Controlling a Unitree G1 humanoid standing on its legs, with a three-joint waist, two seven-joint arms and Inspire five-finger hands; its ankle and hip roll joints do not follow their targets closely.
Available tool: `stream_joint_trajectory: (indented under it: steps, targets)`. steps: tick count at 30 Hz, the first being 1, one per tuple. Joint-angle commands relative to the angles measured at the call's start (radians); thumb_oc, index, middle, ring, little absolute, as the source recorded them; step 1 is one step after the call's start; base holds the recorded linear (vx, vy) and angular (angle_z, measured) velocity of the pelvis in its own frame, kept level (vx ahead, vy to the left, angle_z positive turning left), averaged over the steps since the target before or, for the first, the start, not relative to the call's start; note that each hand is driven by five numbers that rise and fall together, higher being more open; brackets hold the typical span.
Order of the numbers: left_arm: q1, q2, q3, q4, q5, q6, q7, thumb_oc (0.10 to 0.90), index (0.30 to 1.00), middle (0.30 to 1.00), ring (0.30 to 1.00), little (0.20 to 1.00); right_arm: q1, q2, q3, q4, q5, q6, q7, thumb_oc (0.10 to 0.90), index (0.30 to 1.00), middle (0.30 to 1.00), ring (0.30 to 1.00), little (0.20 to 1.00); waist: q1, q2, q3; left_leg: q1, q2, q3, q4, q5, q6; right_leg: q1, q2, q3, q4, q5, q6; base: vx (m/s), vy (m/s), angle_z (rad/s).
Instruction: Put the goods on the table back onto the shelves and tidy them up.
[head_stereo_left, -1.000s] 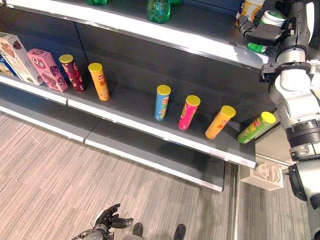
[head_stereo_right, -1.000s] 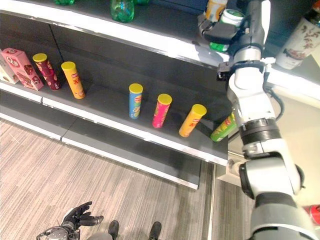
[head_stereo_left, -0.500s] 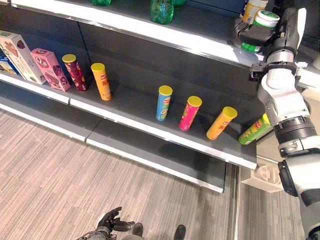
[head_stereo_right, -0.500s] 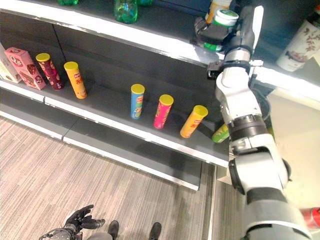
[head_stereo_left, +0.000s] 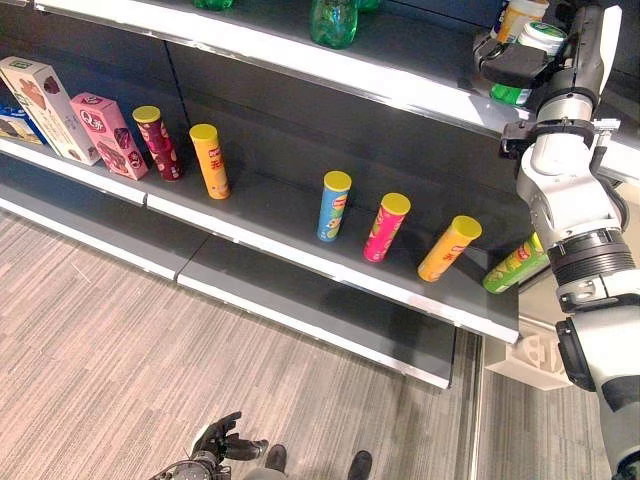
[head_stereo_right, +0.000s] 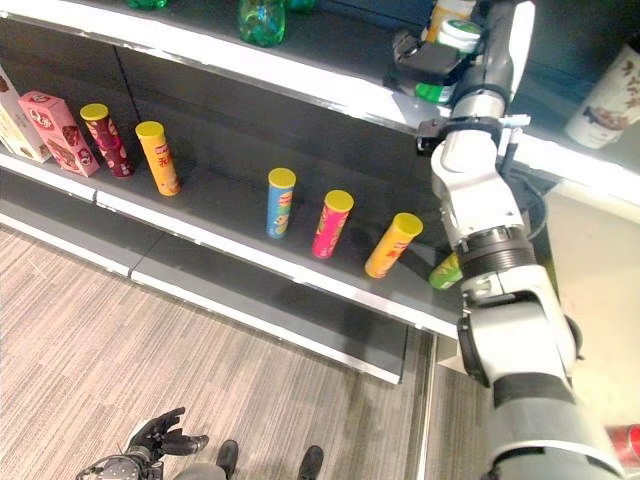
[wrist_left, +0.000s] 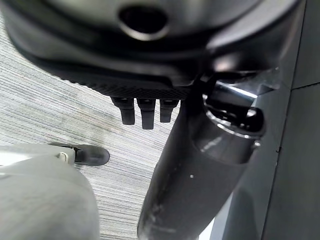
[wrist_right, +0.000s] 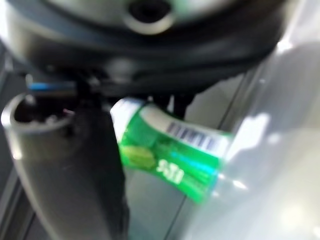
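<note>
At the upper right of the frame, the right hand (head_stereo_left: 515, 66) grips a green can (head_stereo_left: 528, 60) over the top shelf (head_stereo_left: 400, 90), while the left hand (head_stereo_left: 215, 442) hangs loosely spread at the bottom.

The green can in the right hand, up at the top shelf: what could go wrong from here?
1. The right hand grips the green can close beside an orange-labelled bottle on the upper shelf; it might bump that bottle.
2. The can sits near the shelf's front edge, so it could tip off on release.
3. Below, the green tube leans beside the arm and might be knocked.
</note>
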Motion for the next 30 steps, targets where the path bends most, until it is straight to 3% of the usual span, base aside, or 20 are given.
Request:
stream_joint_trajectory:
  steps: [1,11,18,22,23,27,28,30]
  targets:
    - [-0.012,0.054,-0.049,-0.050,-0.006,-0.039,0.008,0.800,0.900,0.900,0.900,0.900,-0.203,-0.021,0.000,0.004,-0.045,-0.067,-0.048,0.800,0.900,0.900,0.900,0.900,0.013,-0.028,-0.046,-0.034,-0.014,0.043,-0.011,0.006,-0.007,0.102,-0.065,-0.006,0.007,-0.018,0.090,0.00,0.000,0.00]
    - [-0.023,0.053,-0.048,-0.046,-0.009,-0.043,0.014,0.800,0.900,0.900,0.900,0.900,-0.206,-0.027,-0.004,0.003,-0.077,-0.062,-0.068,0.800,0.900,0.900,0.900,0.900,0.010,-0.028,-0.045,-0.033,-0.015,0.041,-0.011,0.004,-0.007,0.106,-0.066,-0.012,0.007,-0.020,0.089,0.00,0.000,0.00]
    - [-0.031,0.044,-0.025,-0.026,0.001,-0.042,0.017,0.800,0.900,0.900,0.900,0.900,-0.153,-0.130,-0.078,-0.231,-0.150,-0.092,-0.125,0.800,0.900,0.900,0.900,0.900,-0.009,-0.024,-0.052,-0.027,-0.013,0.046,-0.011,-0.001,-0.007,0.106,-0.067,-0.008,0.007,-0.023,0.091,0.00,0.002,0.01]
    - [-0.038,0.033,0.003,-0.005,0.002,-0.039,0.019,0.800,0.900,0.900,0.900,0.900,-0.110,-0.194,-0.144,-0.436,-0.172,-0.140,-0.138,0.800,0.900,0.900,0.900,0.900,-0.033,-0.025,-0.058,-0.025,-0.008,0.057,-0.011,-0.005,-0.007,0.096,-0.064,0.006,0.007,-0.024,0.090,0.01,0.002,-0.02]
    - [-0.040,0.027,0.014,0.008,-0.002,-0.036,0.017,0.800,0.900,0.900,0.900,0.900,-0.085,-0.211,-0.169,-0.510,-0.121,-0.189,-0.121,0.800,0.900,0.900,0.900,0.900,-0.050,-0.026,-0.062,-0.022,-0.006,0.065,-0.011,-0.008,-0.007,0.092,-0.063,0.016,0.007,-0.024,0.090,0.01,0.005,-0.16]
    - [-0.044,0.023,0.025,0.027,0.001,-0.034,0.008,0.800,0.900,0.900,0.900,0.900,-0.032,-0.249,-0.218,-0.629,-0.083,-0.240,-0.083,0.800,0.900,0.900,0.900,0.900,-0.064,-0.029,-0.068,-0.019,-0.002,0.082,-0.011,-0.012,-0.008,0.085,-0.060,0.032,0.007,-0.022,0.091,0.01,0.007,-0.18]
    - [-0.046,0.015,0.041,0.032,0.002,-0.032,0.004,0.800,0.900,0.900,0.900,0.900,0.027,-0.279,-0.256,-0.703,-0.052,-0.280,-0.061,0.800,0.900,0.900,0.900,0.900,-0.085,-0.024,-0.070,-0.013,0.002,0.095,-0.011,-0.016,-0.009,0.079,-0.057,0.047,0.007,-0.019,0.092,0.02,0.010,-0.17]
    - [-0.045,0.019,0.038,0.032,0.001,-0.032,0.004,0.800,0.900,0.900,0.900,0.900,0.038,-0.278,-0.265,-0.708,-0.053,-0.279,-0.060,0.800,0.900,0.900,0.900,0.900,-0.080,-0.028,-0.071,-0.013,0.003,0.098,-0.011,-0.016,-0.009,0.078,-0.057,0.049,0.007,-0.018,0.092,0.01,0.005,-0.31]
